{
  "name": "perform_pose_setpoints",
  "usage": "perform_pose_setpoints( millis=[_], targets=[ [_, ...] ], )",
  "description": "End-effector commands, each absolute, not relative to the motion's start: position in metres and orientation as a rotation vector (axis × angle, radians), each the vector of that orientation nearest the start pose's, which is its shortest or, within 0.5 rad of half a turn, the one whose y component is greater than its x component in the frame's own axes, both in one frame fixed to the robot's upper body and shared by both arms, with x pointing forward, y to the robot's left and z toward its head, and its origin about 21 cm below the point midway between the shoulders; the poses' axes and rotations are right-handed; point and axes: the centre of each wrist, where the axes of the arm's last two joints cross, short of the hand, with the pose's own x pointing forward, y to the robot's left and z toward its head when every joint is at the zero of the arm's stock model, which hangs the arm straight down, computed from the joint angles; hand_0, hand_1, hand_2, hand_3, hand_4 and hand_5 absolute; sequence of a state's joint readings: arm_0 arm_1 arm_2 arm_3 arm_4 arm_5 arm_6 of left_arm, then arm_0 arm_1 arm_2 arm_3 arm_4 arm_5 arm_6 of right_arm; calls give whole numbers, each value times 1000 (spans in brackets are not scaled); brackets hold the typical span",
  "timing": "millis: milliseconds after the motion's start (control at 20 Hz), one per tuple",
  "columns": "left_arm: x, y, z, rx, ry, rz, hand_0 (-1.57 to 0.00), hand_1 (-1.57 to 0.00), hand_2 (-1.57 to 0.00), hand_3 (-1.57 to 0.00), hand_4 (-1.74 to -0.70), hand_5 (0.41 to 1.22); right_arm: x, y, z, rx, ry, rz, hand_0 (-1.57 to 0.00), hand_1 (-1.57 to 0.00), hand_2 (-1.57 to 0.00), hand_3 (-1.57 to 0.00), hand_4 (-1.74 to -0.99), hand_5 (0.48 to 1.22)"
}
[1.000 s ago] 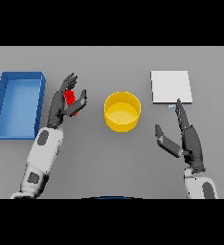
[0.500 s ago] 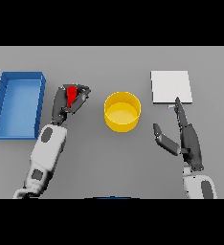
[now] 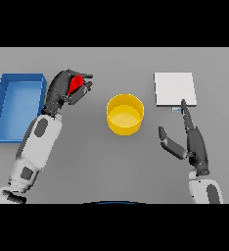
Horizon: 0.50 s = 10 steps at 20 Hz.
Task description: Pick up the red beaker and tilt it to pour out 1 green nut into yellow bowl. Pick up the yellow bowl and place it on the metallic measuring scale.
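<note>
We find the left hand (image 3: pixel 62 90) has tipped the clasped red beaker (image 3: pixel 76 83) towards the yellow bowl (image 3: pixel 125 114), not yet over it; right hand (image 3: pixel 194 143) idle, fingers straight.

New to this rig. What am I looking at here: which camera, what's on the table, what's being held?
One camera, at the humanoid robot's head, looks down at a grey table. Its two arms come in from the lower edge. The left hand has its fingers curled round a small red beaker. The right hand is open, holding nothing, its fingers straight and pointing at the metallic measuring scale, a flat pale square. A yellow bowl stands mid-table; a blue bin sits far left.
</note>
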State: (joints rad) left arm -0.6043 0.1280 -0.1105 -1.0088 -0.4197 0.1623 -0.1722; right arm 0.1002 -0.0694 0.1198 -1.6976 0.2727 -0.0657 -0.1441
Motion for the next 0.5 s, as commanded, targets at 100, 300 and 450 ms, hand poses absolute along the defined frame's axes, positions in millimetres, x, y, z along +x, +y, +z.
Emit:
perform_pose_setpoints(
  millis=[100, 300, 450],
  targets=[
    [381, 168, 47, 428, -1752, -810, -1559, -1560, -1560, -1555, -1735, 1127, 218, -224, 8, -220, -1759, 300, 1, 1, 1, 1, -1092, 667],
    [380, 155, 55, 463, -1721, -940, -1562, -1562, -1562, -1558, -1736, 1144, 218, -224, 8, -231, -1733, 301, 1, 1, 1, 1, -1096, 666],
    [390, 141, 77, 596, -1671, -1192, -1566, -1566, -1566, -1564, -1739, 1153, 219, -223, 8, -210, -1738, 306, 1, 1, 1, 1, -1069, 685]
  ],
)
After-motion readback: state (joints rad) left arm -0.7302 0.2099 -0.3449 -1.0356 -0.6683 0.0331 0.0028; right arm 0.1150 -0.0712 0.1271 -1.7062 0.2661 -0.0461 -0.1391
